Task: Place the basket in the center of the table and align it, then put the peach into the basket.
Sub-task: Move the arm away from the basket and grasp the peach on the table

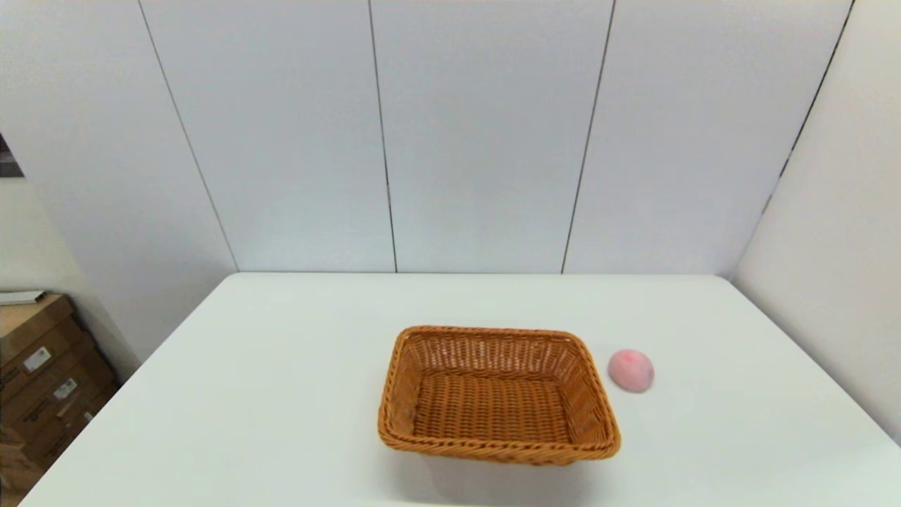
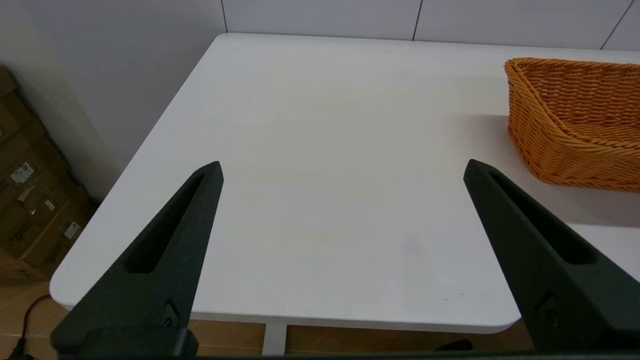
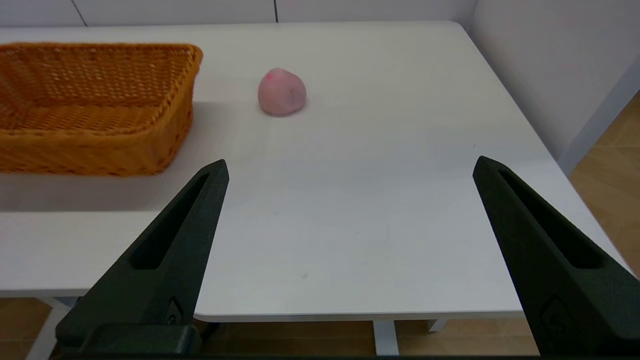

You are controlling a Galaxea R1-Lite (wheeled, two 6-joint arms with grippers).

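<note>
rectangular orange-brown woven wicker basket [image 1: 498, 394] is sitting empty on the large plain white table [image 1: 281, 394], near the front edge and roughly mid-width, perhaps a touch to the robot's right, its long sides lying about square to the table edges. small round pale pink peach [image 1: 631, 370] is resting on the bare top just beside the basket's right end, apart from it, not touching.

both arms are hanging back off the table's near edge, out of the head view. left gripper [image 2: 342, 167] is holding its two fingers spread wide with nothing between them, looking over the bare left half of the table. right gripper [image 3: 350, 165] is likewise standing wide apart and empty, with the peach ahead of it.

judging the step: nothing grasped yet; basket placing looks nearly settled or needing only a small nudge away from the front edge. next likely calls for the right gripper reaching forward and down over the peach, closing gently, lifting above the braided rim.

open room: plenty of bare top on both sides; the narrow gap between peach and basket wall is the tight spot.
</note>
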